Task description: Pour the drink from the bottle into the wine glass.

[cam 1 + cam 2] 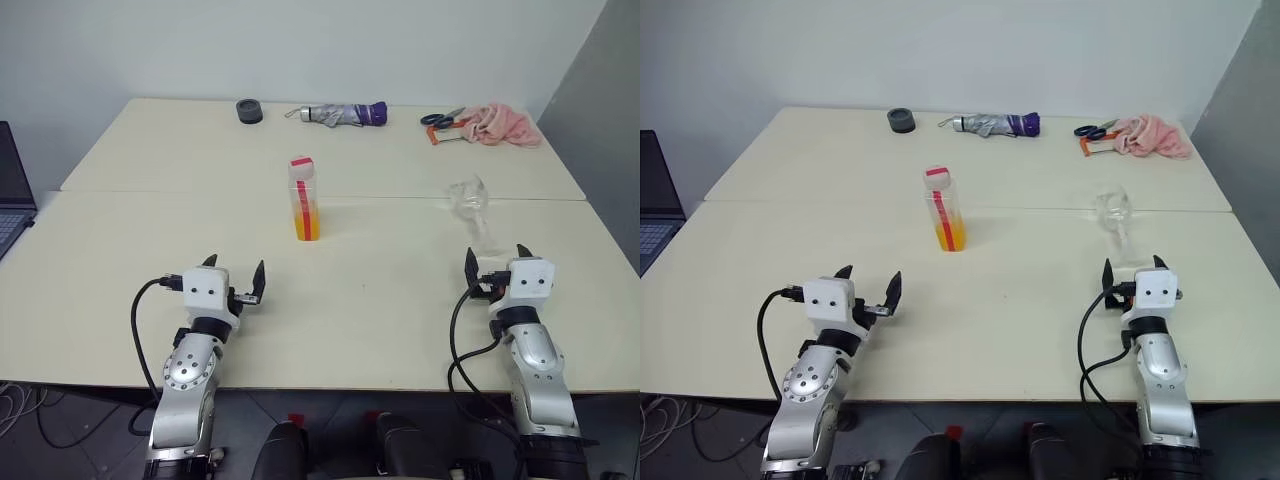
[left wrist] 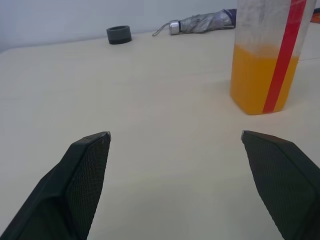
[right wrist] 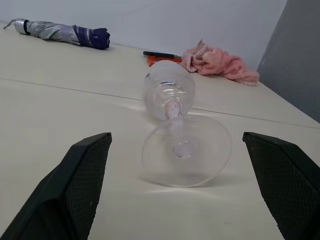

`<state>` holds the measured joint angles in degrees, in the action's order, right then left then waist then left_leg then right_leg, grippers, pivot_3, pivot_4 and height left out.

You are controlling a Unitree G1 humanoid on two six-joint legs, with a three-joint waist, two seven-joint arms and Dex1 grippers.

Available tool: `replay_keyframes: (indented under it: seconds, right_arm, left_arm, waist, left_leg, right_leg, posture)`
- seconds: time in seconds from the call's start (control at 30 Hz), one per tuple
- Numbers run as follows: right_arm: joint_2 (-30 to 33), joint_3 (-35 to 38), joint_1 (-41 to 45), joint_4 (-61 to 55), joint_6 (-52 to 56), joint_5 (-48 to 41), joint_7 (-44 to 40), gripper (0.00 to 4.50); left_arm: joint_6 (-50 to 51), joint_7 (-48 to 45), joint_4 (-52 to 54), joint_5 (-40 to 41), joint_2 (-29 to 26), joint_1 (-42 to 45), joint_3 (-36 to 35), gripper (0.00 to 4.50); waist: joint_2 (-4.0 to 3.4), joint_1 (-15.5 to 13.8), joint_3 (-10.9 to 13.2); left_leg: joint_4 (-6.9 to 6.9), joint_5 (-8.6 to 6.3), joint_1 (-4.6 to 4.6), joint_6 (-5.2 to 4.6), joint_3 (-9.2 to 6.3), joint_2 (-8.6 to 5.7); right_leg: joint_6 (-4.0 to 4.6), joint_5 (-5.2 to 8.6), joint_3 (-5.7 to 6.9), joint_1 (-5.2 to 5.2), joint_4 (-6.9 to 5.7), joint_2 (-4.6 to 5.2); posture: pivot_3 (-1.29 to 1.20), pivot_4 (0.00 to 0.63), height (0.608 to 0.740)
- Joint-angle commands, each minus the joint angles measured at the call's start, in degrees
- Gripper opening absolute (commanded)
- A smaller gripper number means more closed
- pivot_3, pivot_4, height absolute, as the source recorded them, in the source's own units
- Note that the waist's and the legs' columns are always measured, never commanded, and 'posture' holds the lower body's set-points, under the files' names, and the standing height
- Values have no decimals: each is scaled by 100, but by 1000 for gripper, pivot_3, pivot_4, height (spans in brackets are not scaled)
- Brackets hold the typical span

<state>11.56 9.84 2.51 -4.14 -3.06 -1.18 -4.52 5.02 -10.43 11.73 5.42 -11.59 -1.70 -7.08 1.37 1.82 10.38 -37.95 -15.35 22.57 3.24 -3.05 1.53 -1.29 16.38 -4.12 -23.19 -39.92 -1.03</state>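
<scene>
The bottle [image 1: 304, 200] stands upright mid-table, clear with a red stripe and a white-and-red cap, and the orange drink [image 2: 255, 77] fills its lower part. The wine glass [image 1: 470, 200] lies on its side at the right, its round foot [image 3: 186, 150] turned toward my right gripper and its bowl pointing away. My left gripper [image 1: 236, 265] is open, nearer the front edge than the bottle and to its left, with nothing between its fingers. My right gripper [image 1: 496, 253] is open just in front of the glass's foot, not touching it.
Along the far edge lie a black round object [image 1: 249, 110], a folded umbrella [image 1: 340, 115], scissors [image 1: 440, 120] and a pink cloth [image 1: 500, 125]. A laptop [image 1: 10, 190] sits at the left edge. A seam [image 1: 150, 191] runs across between the two table tops.
</scene>
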Motion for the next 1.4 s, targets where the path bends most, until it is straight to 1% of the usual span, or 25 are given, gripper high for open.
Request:
replay_keyframes:
  seconds: [0.03,0.13,0.3,0.4,0.47,0.6,0.77,1.03,1.17,1.27,1.4]
  right_arm:
    - [8,-16,-28,-242,-38,27,24,4500]
    - [-2,-28,-27,-243,-35,22,22,4500]
    - [-25,-50,-32,-214,-30,27,36,4500]
    - [-56,-56,-20,-199,-3,2,43,4500]
    - [-64,-62,-20,-198,2,-5,35,4500]
    - [-70,-65,-21,-189,7,-18,26,4500]
    - [-93,-86,-20,-207,13,-18,29,4500]
    - [-92,-189,-41,-259,41,-15,-52,4500]
    - [19,-461,-124,-424,-67,-179,-561,4500]
    - [178,-745,-247,-689,-62,-458,-1205,4500]
    - [536,-1077,-180,-1156,304,-1024,-2136,4500]
  left_arm:
    - [-61,-55,180,-24,-87,96,26,4475]
    - [-35,7,187,-160,-127,121,56,4475]
    - [-266,-243,219,-146,-235,123,154,4475]
    - [-320,-346,287,18,-301,139,33,4475]
    - [-356,-299,253,-14,-343,175,-32,4475]
    - [-453,-418,227,-81,-449,142,62,4475]
    - [-507,-554,266,36,-403,104,157,4475]
    - [-371,-487,178,-21,-395,202,200,4475]
    - [-350,-460,131,-31,-389,267,191,4475]
    - [-306,-431,128,-61,-370,327,228,4475]
    - [-47,-424,88,58,-297,509,248,4475]
  waist:
    - [0,0,0]
    - [0,0,0]
    - [0,0,0]
    - [0,0,0]
    - [0,0,0]
    - [0,0,0]
    - [-1,0,0]
    - [-1,0,0]
    - [-1,1,0]
    - [-1,4,0]
    - [0,1,0]
  left_leg:
    - [0,0,0,0,0,0]
    - [0,0,0,0,0,0]
    - [0,0,0,0,0,0]
    - [0,0,0,0,0,0]
    - [0,0,-1,0,0,1]
    - [0,0,-1,0,0,1]
    - [0,0,0,0,0,1]
    - [0,0,0,0,0,1]
    - [0,0,0,0,0,0]
    - [0,0,-1,0,-1,1]
    - [-1,0,0,0,-3,1]
  right_leg:
    - [0,0,0,0,0,0]
    - [0,0,0,0,0,-1]
    - [1,0,0,0,0,-1]
    - [1,-1,0,0,0,-1]
    - [1,-1,0,0,0,-1]
    - [0,0,0,0,0,-1]
    - [1,0,0,0,0,-1]
    - [1,0,0,0,0,-1]
    - [0,0,0,0,0,-1]
    - [-1,1,1,0,0,-1]
    - [-3,2,3,1,0,-1]
  posture:
    - [0,150,740]
    - [0,150,740]
    - [0,150,740]
    - [0,150,740]
    - [0,150,740]
    - [0,150,740]
    - [0,150,740]
    - [0,150,740]
    - [0,150,740]
    - [0,150,740]
    - [0,150,740]
